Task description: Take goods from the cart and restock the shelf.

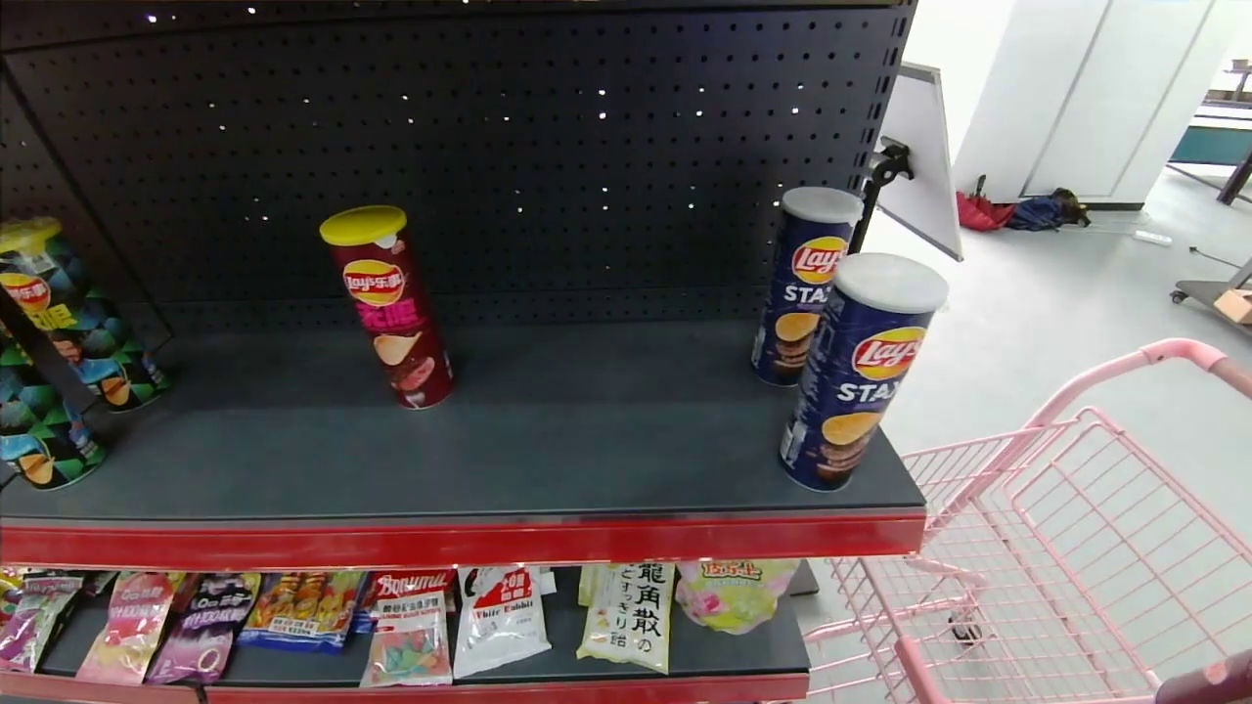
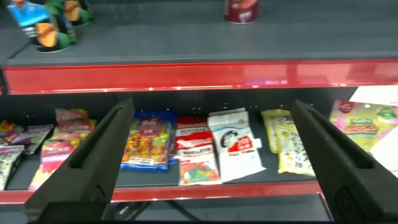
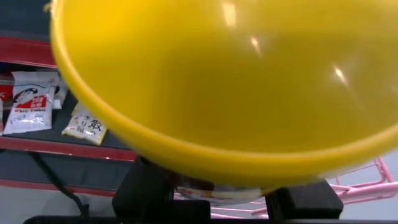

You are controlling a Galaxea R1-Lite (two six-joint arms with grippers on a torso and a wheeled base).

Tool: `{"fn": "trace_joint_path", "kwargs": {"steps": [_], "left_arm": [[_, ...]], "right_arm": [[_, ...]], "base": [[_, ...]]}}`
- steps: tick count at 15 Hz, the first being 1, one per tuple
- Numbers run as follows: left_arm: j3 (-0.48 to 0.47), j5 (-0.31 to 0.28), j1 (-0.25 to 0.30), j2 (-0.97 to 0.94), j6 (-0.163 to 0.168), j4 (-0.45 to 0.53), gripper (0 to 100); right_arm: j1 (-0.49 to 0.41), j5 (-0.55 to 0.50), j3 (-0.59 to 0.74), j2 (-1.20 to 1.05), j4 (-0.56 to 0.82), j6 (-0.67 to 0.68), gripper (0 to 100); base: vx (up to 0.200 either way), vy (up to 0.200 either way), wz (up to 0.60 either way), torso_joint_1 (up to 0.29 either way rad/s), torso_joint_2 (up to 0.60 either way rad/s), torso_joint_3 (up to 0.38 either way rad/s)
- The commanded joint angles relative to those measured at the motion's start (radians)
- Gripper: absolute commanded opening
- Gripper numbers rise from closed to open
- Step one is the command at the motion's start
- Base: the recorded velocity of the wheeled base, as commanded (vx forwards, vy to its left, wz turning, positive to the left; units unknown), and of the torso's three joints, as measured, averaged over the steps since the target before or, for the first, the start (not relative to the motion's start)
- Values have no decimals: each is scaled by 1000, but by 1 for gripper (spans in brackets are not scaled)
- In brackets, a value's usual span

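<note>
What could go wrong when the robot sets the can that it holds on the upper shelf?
1. The front blue can stands at the right front corner of the shelf; the arriving can could knock it off.
2. If released tilted, the yellow-lidded can in the right gripper may topple and roll.

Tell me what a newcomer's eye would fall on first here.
The pink cart at the right, past the end of the shelf, stands out most. Two blue cans stand at that end, a maroon can near the middle. A yellow-lidded can looms close in the right wrist view.
</note>
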Motion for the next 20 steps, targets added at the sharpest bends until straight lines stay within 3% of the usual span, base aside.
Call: {"fn": "trace_joint_path", "kwargs": {"steps": [1, 13, 20], "left_arm": [[0, 0, 0, 1, 0, 0, 100], [0, 0, 0, 1, -3, 0, 100], [0, 0, -1, 1, -3, 0, 100]], "right_arm": [[0, -2, 0, -7, 2, 0, 0], [2, 11, 0, -7, 3, -3, 0], [-1, 14, 20, -51, 5, -3, 0]], "base": [[0, 200, 0, 12, 7, 2], [0, 200, 0, 1, 2, 3], [0, 0, 0, 0, 0, 0]]}}
